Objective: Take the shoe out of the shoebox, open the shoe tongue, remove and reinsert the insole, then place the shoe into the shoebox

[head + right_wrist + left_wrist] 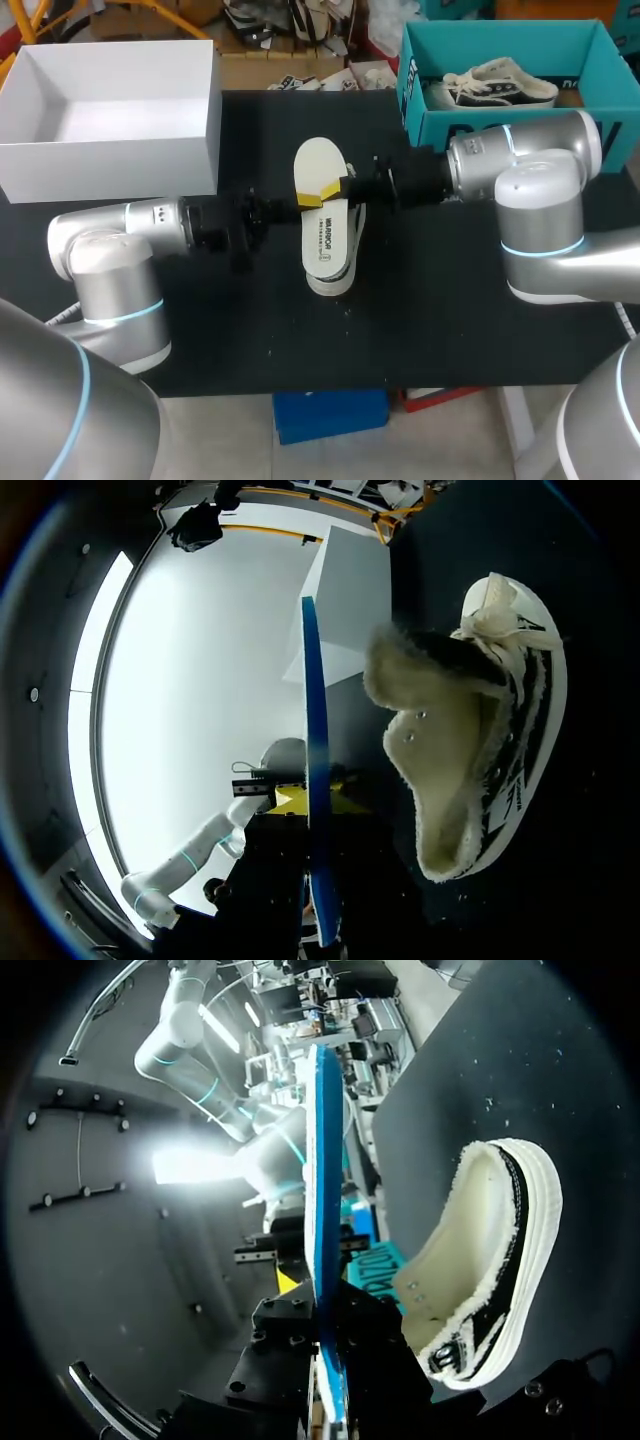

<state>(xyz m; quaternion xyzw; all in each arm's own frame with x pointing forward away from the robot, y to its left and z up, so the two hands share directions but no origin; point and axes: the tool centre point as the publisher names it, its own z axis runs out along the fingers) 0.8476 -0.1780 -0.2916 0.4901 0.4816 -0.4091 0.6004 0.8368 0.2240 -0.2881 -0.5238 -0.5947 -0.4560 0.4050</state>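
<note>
Nearest me, at the lower left of the head view, my left arm (120, 240) comes in over the black desk (450, 330), and my right arm (530, 170) enters from the right edge; they meet at the middle of the frame. There the white insole (322, 240) hangs flat, face up, and both arms have it. The left jaws are clamped on its left edge and the right jaws on its right edge, one yellow tip of each lying on its top face. In the left wrist view the insole (325, 1160) shows edge-on as a thin blue strip pinched between the black fingers, and the right wrist view shows the same strip (315, 730). Just under it the shoe (330, 282) stands on the desk, out of any box, its fleecy opening (490, 1260) turned toward the insole with a gap between them (clearest by the right wrist, (470, 770)). Farther back, a white box (110, 160) sits upper left, and the teal shoebox (435, 128) upper right holds a second shoe (500, 85).
</note>
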